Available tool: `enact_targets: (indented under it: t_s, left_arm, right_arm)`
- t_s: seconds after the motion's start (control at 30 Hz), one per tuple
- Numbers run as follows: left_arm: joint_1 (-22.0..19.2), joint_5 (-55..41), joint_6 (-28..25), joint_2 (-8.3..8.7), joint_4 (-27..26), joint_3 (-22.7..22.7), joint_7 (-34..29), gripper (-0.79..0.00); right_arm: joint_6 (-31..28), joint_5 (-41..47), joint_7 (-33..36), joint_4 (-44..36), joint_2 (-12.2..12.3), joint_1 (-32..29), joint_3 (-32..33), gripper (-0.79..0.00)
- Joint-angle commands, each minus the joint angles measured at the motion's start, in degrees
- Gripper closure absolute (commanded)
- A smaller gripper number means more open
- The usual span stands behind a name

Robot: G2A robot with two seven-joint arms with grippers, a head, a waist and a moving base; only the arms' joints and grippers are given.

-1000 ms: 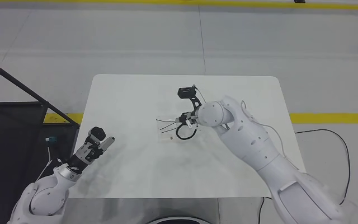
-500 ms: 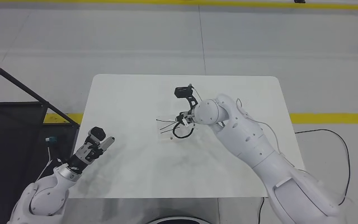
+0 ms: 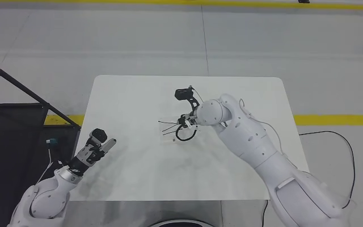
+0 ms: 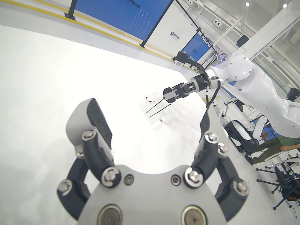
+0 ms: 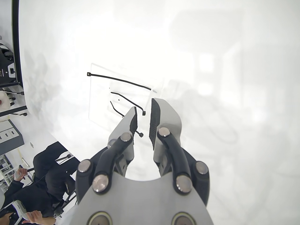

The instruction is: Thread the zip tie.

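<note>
Your right gripper hovers narrowly parted, gripping nothing, over the zip ties at the top view's centre; your left gripper gapes wide, empty, lower left.

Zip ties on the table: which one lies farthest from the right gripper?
The long, nearly straight zip tie; the two bent ones lie closer to the right gripper.

top cam: I look straight down from above the arms, far enough back to take in the whole table | left wrist: raised at the near left corner, facing across toward the right arm | right wrist: close over the zip ties at mid-table | all three share those ties
</note>
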Motion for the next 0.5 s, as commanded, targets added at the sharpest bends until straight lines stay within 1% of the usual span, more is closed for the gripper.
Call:
enact_targets:
  t_s: [0.0,0.17,0.23,0.37,0.47]
  left_arm:
    - [0.0,0.0,0.0,0.00,0.0,0.0,0.0,-0.785]
    - [0.0,0.0,0.0,0.00,0.0,0.0,0.0,-0.785]
    - [0.0,0.0,0.0,0.00,0.0,0.0,0.0,-0.785]
    - [0.0,0.0,0.0,0.00,0.0,0.0,0.0,-0.785]
    - [0.0,0.0,0.0,0.00,0.0,0.0,0.0,-0.785]
  right_arm:
    - [-0.1,-0.1,0.2,0.1,-0.1,0.0,0.1,-0.172]
    - [-0.3,-0.5,0.3,0.5,-0.4,0.0,0.3,-0.163]
    - [-0.3,-0.5,0.5,0.6,-0.5,0.1,0.4,-0.145]
    - [-0.6,-0.7,0.6,0.8,-0.7,0.1,0.7,-0.068]
    - [-0.6,-0.9,0.7,1.0,-0.8,0.1,0.8,-0.052]
